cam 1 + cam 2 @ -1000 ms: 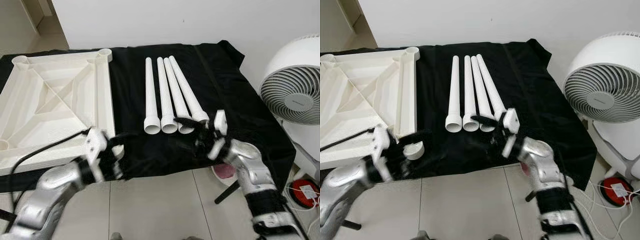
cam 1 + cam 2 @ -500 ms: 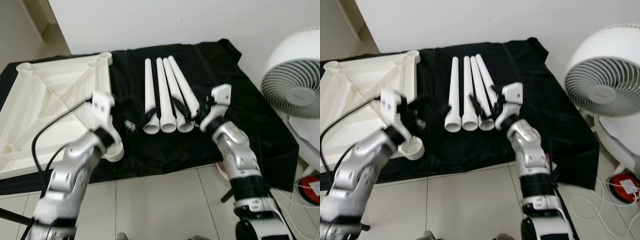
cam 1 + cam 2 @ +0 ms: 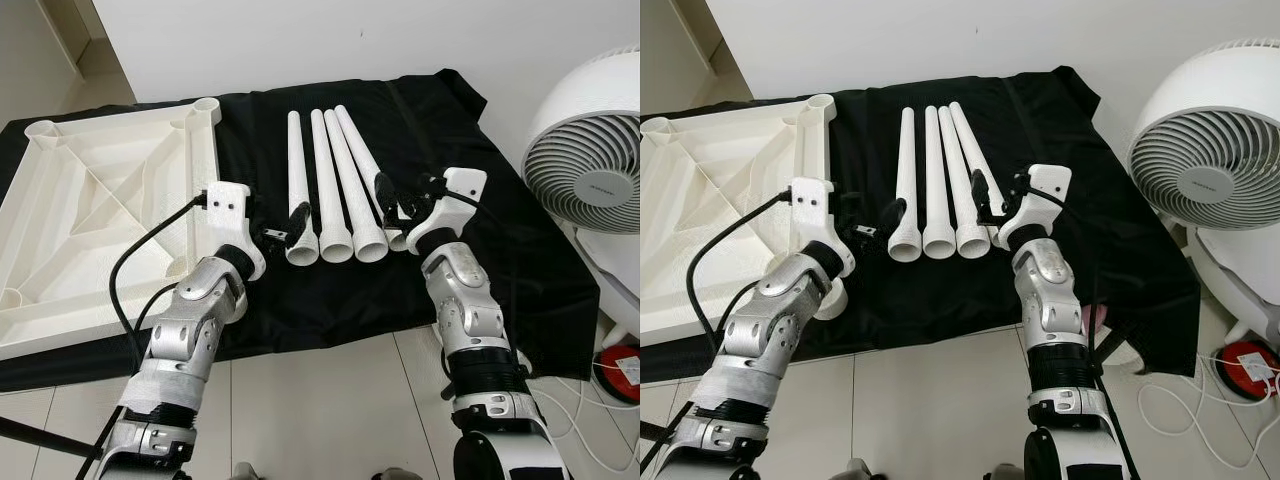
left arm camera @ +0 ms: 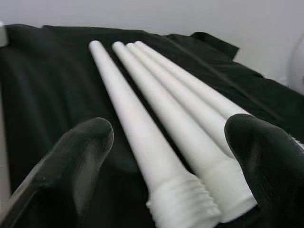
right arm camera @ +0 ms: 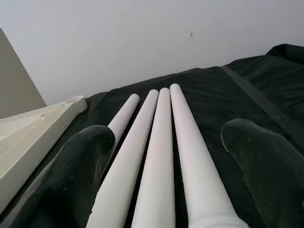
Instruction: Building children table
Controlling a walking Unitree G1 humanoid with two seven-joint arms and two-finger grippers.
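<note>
Table legs on black cloth | both grippers spread at wide ends | fan right

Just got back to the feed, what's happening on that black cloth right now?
Four white table legs lie side by side on the black cloth, threaded ends toward the robot. The upturned white tabletop lies to their left. The left gripper is open at the wide end of the leftmost leg, and the right gripper is open beside the rightmost leg's wide end. Neither holds a leg, and none is fitted into the tabletop's corner sockets.
</note>
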